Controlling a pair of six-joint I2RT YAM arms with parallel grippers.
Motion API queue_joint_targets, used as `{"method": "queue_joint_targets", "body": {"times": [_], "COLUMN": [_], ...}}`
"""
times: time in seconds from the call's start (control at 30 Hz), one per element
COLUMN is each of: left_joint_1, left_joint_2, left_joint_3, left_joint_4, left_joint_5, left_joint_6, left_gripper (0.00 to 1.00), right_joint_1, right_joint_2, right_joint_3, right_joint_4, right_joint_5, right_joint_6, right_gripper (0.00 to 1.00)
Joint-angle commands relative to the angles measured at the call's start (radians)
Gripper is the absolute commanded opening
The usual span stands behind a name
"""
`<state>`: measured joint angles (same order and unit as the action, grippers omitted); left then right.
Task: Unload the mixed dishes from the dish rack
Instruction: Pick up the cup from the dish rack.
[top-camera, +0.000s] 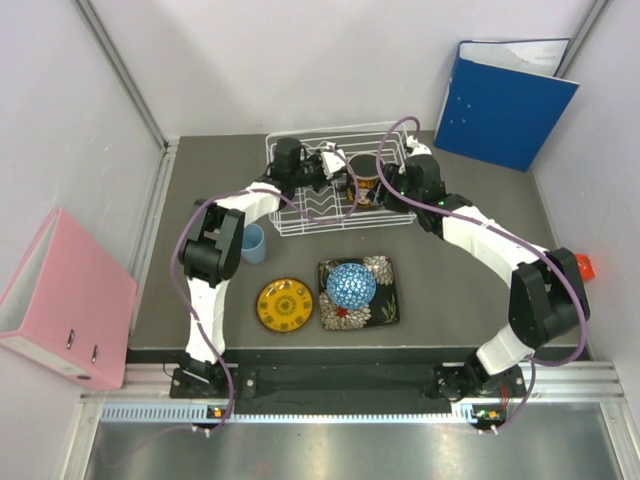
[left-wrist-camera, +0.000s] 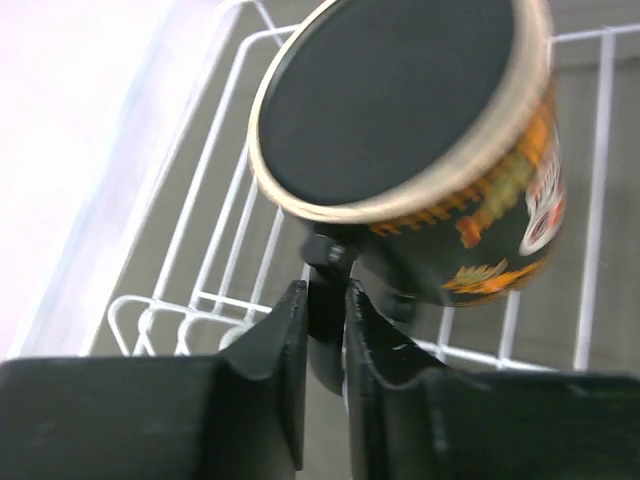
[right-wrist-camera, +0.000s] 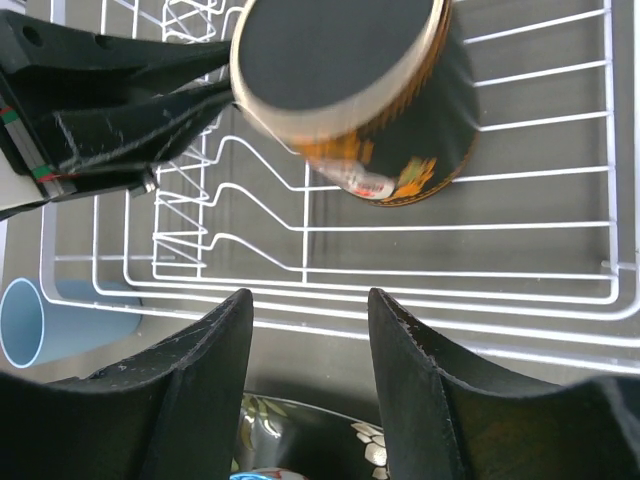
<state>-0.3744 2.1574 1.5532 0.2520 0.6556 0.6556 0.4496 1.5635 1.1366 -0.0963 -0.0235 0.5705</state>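
Note:
The dark patterned mug (top-camera: 362, 180) hangs over the white wire dish rack (top-camera: 300, 215), its dark base turned to both wrist cameras (left-wrist-camera: 400, 100) (right-wrist-camera: 340, 70). My left gripper (left-wrist-camera: 325, 300) is shut on the mug's handle and shows in the top view (top-camera: 335, 170). My right gripper (right-wrist-camera: 310, 305) is open and empty beside the mug. The blue mosaic bowl (top-camera: 351, 285) sits on the black floral plate (top-camera: 382, 305) in front of the rack. The yellow plate (top-camera: 285, 305) lies left of it. The light blue cup (top-camera: 253, 243) stands by the rack's left front corner.
A blue binder (top-camera: 505, 100) leans at the back right. A pink binder (top-camera: 60, 300) lies off the table's left edge. A small orange object (top-camera: 583, 265) sits at the right edge. White walls close in the back and sides.

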Motion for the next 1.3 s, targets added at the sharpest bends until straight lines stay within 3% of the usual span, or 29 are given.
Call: {"method": "queue_joint_targets", "body": {"times": [0.0,0.17,0.57,1.27], "left_joint_1": [-0.029,-0.029,-0.067,-0.124], "left_joint_2": [0.005,-0.011,-0.047,-0.116], "left_joint_3": [0.005,-0.013,-0.019,-0.097], "left_joint_4": [0.090,0.122,0.208,0.475], "left_joint_5": [-0.008,-0.011,-0.083,-0.454], "left_joint_6": [-0.002,-0.034,-0.111,-0.116], "left_gripper": [0.12,0.00,0.00,0.00], "right_joint_1": [0.009,0.009,0.011,0.009], "right_joint_2": [0.000,-0.011,-0.017,-0.118], "right_joint_3": [-0.001,-0.008,-0.011,0.008], "right_joint_4": [0.040,0.040,0.043,0.015], "right_joint_5": [-0.012,-0.003,0.016,0.108], "right_joint_6": [0.009,0.009,0.017,0.035], "right_gripper": [0.50,0.50,0.50,0.49]}}
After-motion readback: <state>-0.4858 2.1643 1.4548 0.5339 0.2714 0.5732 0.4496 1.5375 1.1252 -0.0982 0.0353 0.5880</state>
